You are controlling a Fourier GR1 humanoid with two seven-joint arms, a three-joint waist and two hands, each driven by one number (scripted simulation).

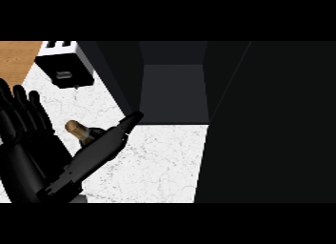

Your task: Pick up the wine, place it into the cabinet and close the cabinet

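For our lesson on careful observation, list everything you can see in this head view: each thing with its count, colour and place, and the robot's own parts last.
Wine bottle: one, dark with a tan top, standing on the counter at lower left, mostly hidden behind the hand.
Cabinet: one, black, open, at top centre; its dark door fills the right side.
Toaster: one, black and white, at upper left on the counter.
Counter: one, white marble, across the lower middle.
Wooden surface: one, brown, in the top left corner.
Left hand: one, black, at lower left, fingers straight and pointing up, thumb stretched toward the cabinet.
Right hand: not in view.
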